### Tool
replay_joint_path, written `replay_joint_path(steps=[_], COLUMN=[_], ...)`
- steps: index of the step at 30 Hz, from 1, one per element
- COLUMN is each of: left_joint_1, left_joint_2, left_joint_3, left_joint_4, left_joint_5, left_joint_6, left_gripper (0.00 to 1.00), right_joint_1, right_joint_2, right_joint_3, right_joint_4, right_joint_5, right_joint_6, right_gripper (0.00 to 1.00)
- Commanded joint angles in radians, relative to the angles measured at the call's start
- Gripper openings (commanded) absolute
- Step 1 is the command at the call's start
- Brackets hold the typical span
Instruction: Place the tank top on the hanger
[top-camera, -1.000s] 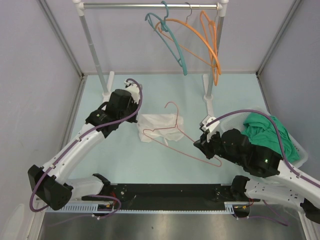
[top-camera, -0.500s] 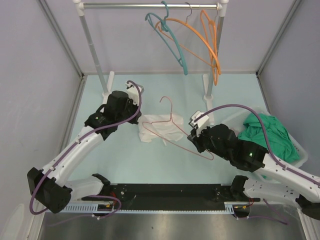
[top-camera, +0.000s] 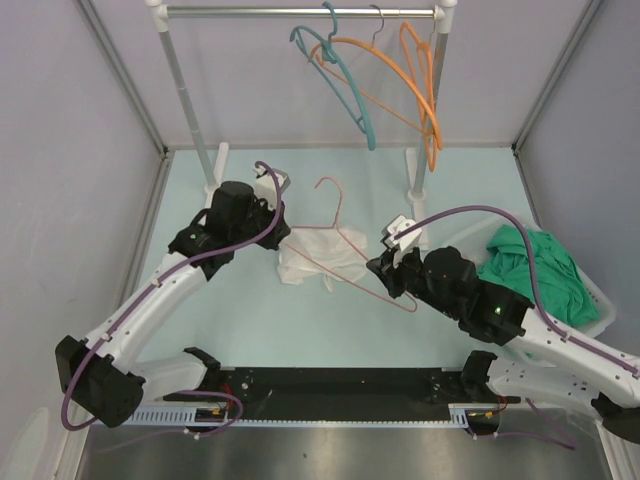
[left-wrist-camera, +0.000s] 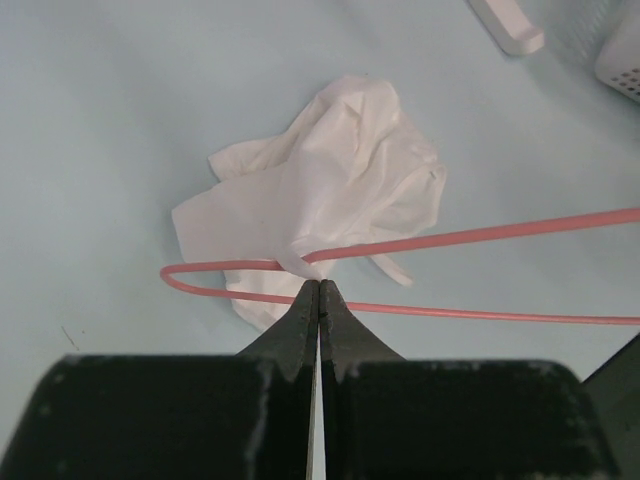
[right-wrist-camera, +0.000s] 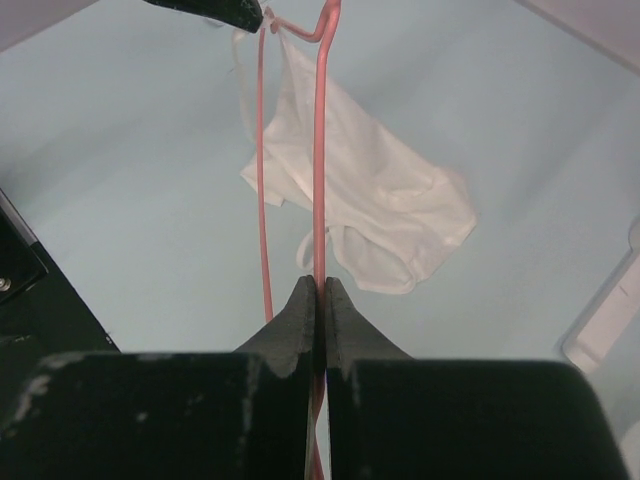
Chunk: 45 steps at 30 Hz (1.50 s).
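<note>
The white tank top (top-camera: 322, 258) lies crumpled on the pale table, also seen in the left wrist view (left-wrist-camera: 330, 190) and the right wrist view (right-wrist-camera: 375, 205). The pink hanger (top-camera: 350, 240) hangs tilted over it, hook pointing to the far side. My right gripper (top-camera: 380, 266) is shut on one of the hanger's wires (right-wrist-camera: 320, 180), fingertips together (right-wrist-camera: 320, 284). My left gripper (top-camera: 281, 228) is shut (left-wrist-camera: 318, 286) on a narrow strap of the tank top, which rises from the cloth and crosses the hanger's rounded end (left-wrist-camera: 175, 278).
A clothes rail at the back carries a teal hanger (top-camera: 340, 80) and orange hangers (top-camera: 425, 95). Its white feet (top-camera: 416, 195) stand on the table. A white bin (top-camera: 590, 290) with a green garment (top-camera: 530, 262) sits at the right.
My right gripper has carried the hanger left and away from me, over the tank top. The left gripper has shifted slightly with the strap, bunching the cloth.
</note>
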Motion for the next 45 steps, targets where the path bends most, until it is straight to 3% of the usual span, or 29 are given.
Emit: replay_joint_path(steps=[1,7,9,13,14,17,22,29,35,45], left_joint_1=[0.007,0.007,0.008,0.01,0.01,0.013,0.02,0.028,0.037,0.053], left_joint_2=[-0.039,-0.045,-0.056,-0.074,-0.079,-0.102,-0.157,-0.247,-0.289,-0.352], left_joint_3=[0.029,0.023,0.02,0.028,0.029,0.032,0.045,0.034,0.002,0.014], left_joint_4=[0.042,0.03,0.03,0.036,0.036,0.041,0.052,0.087,0.088,0.145], left_joint_5=[0.098,0.043,0.029,0.016,0.008,-0.004,0.008,0.206,0.126,0.126], left_joint_6=[-0.009,0.004,0.007,0.012,0.012,0.014,0.053,0.169,0.161,0.165], left_gripper=[0.0,0.04,0.18,0.6,0.76,0.91,0.94,0.94,0.94,0.95], right_joint_1=[-0.03,-0.102,-0.128,-0.162,-0.168,-0.187,-0.236,-0.315,-0.356,-0.371], right_joint_2=[-0.026,-0.053,-0.064,-0.084,-0.089,-0.104,-0.112,-0.132,-0.145,-0.176], right_joint_3=[-0.014,-0.026,-0.03,-0.041,-0.043,-0.055,-0.069,-0.086,-0.13,-0.158], right_joint_4=[0.11,0.12,0.123,0.133,0.135,0.143,0.164,0.216,0.317,0.5], right_joint_5=[-0.036,-0.123,-0.151,-0.22,-0.22,-0.268,-0.364,-0.496,-0.562,-0.621], right_joint_6=[-0.01,-0.01,-0.01,0.005,0.008,0.013,0.019,0.025,0.057,0.104], right_gripper=[0.0,0.0,0.0,0.0,0.0,0.0,0.0,0.0,0.0,0.0])
